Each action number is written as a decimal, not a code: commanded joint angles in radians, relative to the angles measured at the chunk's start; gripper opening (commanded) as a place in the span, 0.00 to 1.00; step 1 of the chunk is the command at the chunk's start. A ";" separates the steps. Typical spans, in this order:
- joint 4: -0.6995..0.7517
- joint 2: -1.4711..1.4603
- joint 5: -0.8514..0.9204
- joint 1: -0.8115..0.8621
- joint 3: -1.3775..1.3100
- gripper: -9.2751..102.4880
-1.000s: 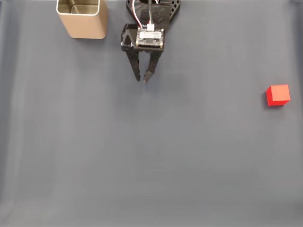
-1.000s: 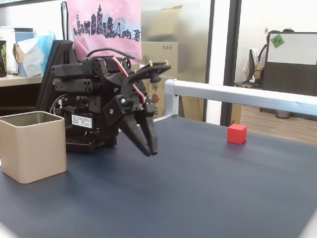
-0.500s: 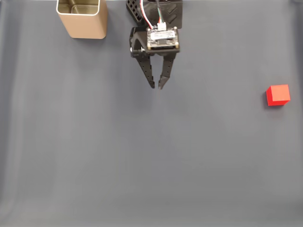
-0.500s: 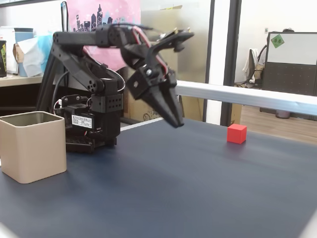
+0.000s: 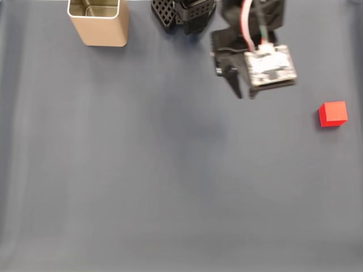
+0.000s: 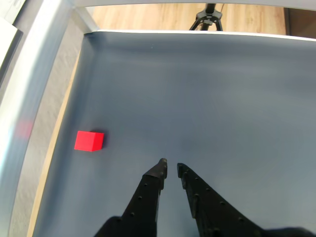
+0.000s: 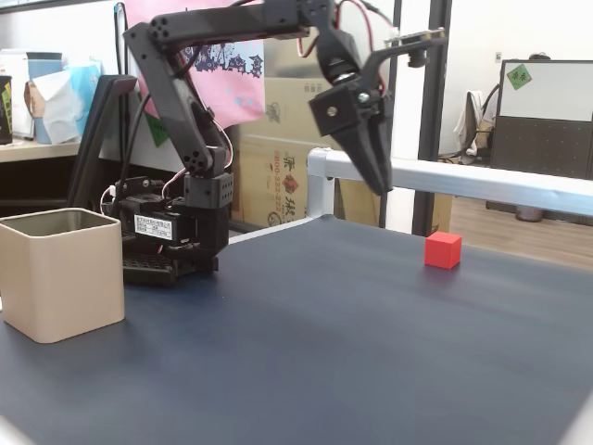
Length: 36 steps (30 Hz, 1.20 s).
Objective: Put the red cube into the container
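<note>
- Near the right edge of the dark blue-grey mat (image 5: 170, 181) in the top-down fixed view, the red cube (image 5: 333, 113) sat alone, well apart from everything else.
- It was a small, plain, bright red block with smooth matte faces and crisp edges, its lit top face paler than its sides.
- Being equal on all sides, it had no long axis; it rested flat on one face, its edges turned only slightly off the mat's edges.
- From the side-on fixed view the cube (image 7: 443, 249) lay far back on the mat, just before the aluminium rail (image 7: 482, 181).
- At the opposite end stood the container (image 5: 98, 21), a beige-gold tin, square with rounded corners, upright with its mouth open and a shiny metallic inside.
- High over the mat, the gripper (image 7: 378, 181) pointed down, touching nothing.
- Its jaws were nearly together, a thin gap between the tips, and held nothing; in the wrist view the gripper (image 6: 170, 168) had the cube (image 6: 89, 140) off to its left.
</note>
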<state>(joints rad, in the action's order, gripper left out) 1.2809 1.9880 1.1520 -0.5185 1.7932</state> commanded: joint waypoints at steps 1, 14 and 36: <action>0.011 -0.051 -0.044 -0.074 -0.120 0.10; 0.077 -0.471 -0.152 -0.321 -0.592 0.13; 0.147 -0.871 -0.353 -0.387 -0.891 0.45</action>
<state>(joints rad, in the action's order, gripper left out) 1.4235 1.1137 0.8207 -0.9020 0.9618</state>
